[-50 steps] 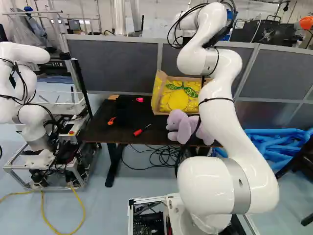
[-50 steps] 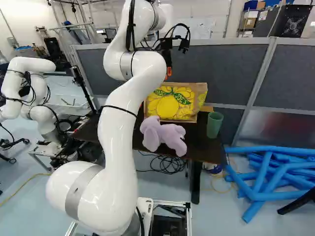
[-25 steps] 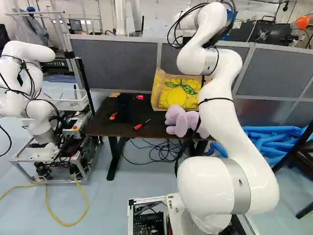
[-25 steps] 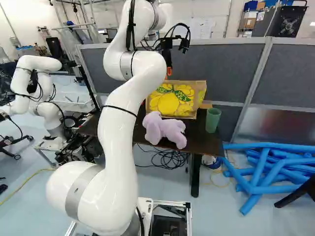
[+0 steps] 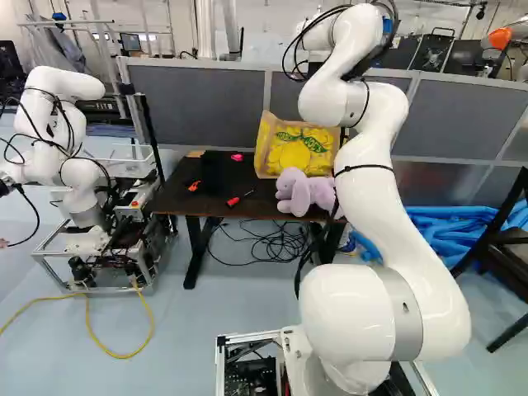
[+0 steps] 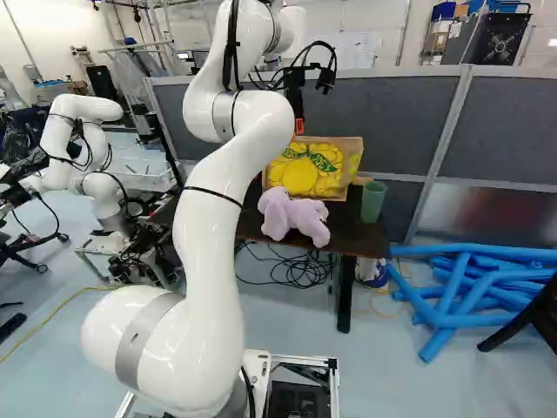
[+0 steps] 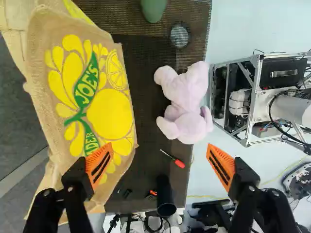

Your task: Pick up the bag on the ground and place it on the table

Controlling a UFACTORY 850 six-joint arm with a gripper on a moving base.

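My gripper (image 6: pixel 298 124) hangs high over the table's back part in the right base view. In the wrist view the gripper (image 7: pixel 158 151) is open, its orange-padded fingers wide apart with nothing held between them. The tan bag (image 6: pixel 315 170) with yellow and green print stands on the dark table (image 6: pixel 352 228), at its back by the partition. Seen from the wrist, the bag (image 7: pixel 109 114) lies below and to one side, one finger covering part of it. They do not touch. The left base view shows the bag partly behind my arm.
On the table are a purple plush toy (image 7: pixel 187 99), a green cup (image 6: pixel 372 202), a red screwdriver (image 5: pixel 239 199) and small red items. Blue tubes (image 6: pixel 474 287) lie on the floor to the right, near a dark chair (image 5: pixel 503 256). Another robot (image 5: pixel 78 177) stands at the left.
The base has moved back, away from the table, so the scene looks smaller and farther off. My arm holds its pose against its lowest joint. The bag keeps its place on the table.
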